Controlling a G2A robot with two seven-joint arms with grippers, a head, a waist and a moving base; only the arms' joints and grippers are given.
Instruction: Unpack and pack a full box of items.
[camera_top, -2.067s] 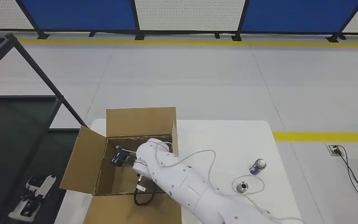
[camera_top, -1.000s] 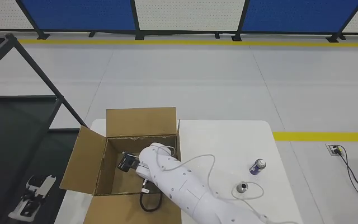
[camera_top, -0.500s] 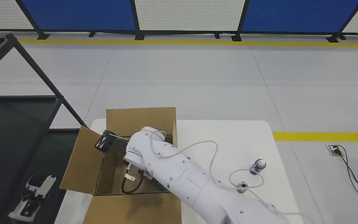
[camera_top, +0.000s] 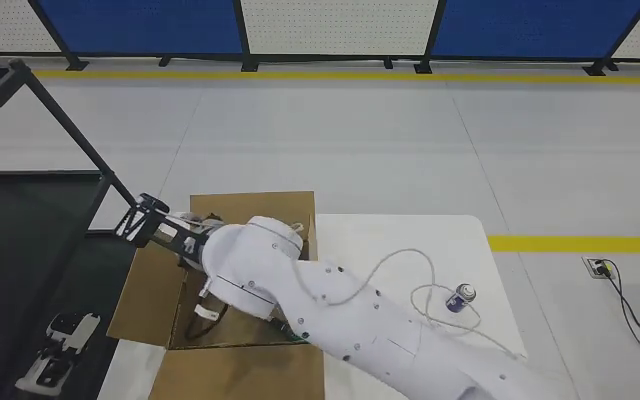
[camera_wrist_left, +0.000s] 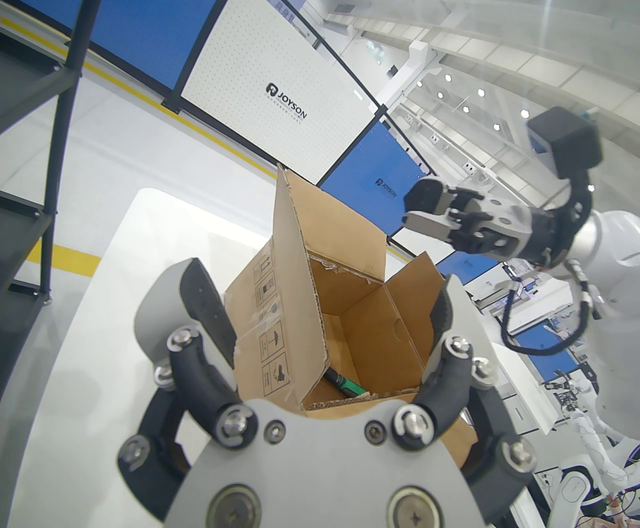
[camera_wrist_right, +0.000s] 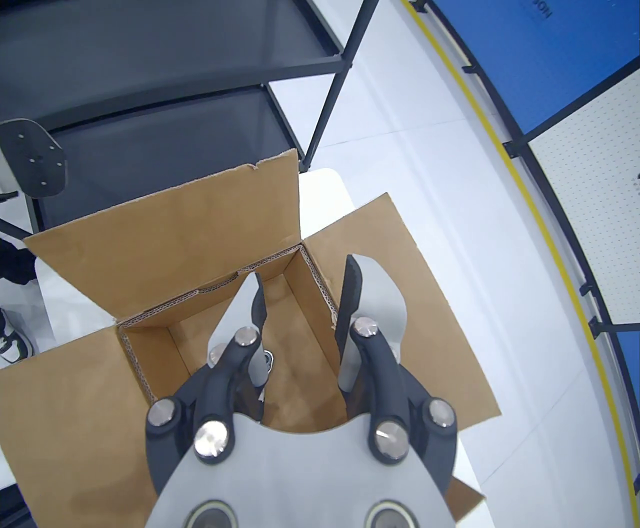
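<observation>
Box (camera_top: 250, 215) open | your R gripper (camera_wrist_right: 305, 280) above it, fingers apart, empty | your L gripper (camera_wrist_left: 322, 285) near it, spread, empty.

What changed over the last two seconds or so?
The right gripper rose out of the cardboard box and swung out over its side flap. It is open now and holds nothing. The box and the blue can stayed where they were.

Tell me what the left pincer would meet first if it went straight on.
Probably the box: its near corner and upright flap lie straight ahead of the open left pincer. How far off it is, I cannot tell.
</observation>
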